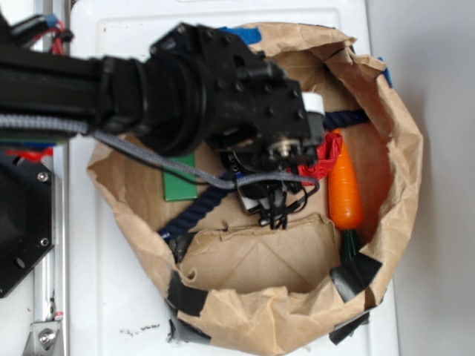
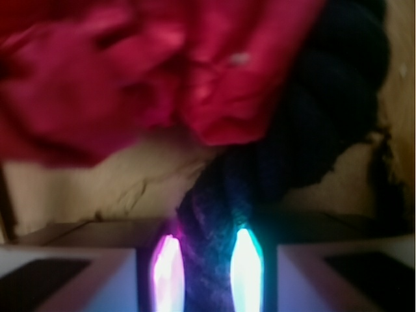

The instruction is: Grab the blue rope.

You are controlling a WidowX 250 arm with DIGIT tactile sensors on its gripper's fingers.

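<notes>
Two lit fingertips [image 2: 168, 273] of my gripper [image 2: 207, 273] sit closed to a narrow gap with the blue rope [image 2: 312, 130] pinched between them; it runs across the paper bag [image 1: 297, 311] floor. I judge the slick twisted cord could slide out if I lift fast. Red cloth [image 2: 130, 71] lies touching the rope just ahead and might snag; the orange carrot [image 1: 344, 189] sits beyond the cloth.
</notes>
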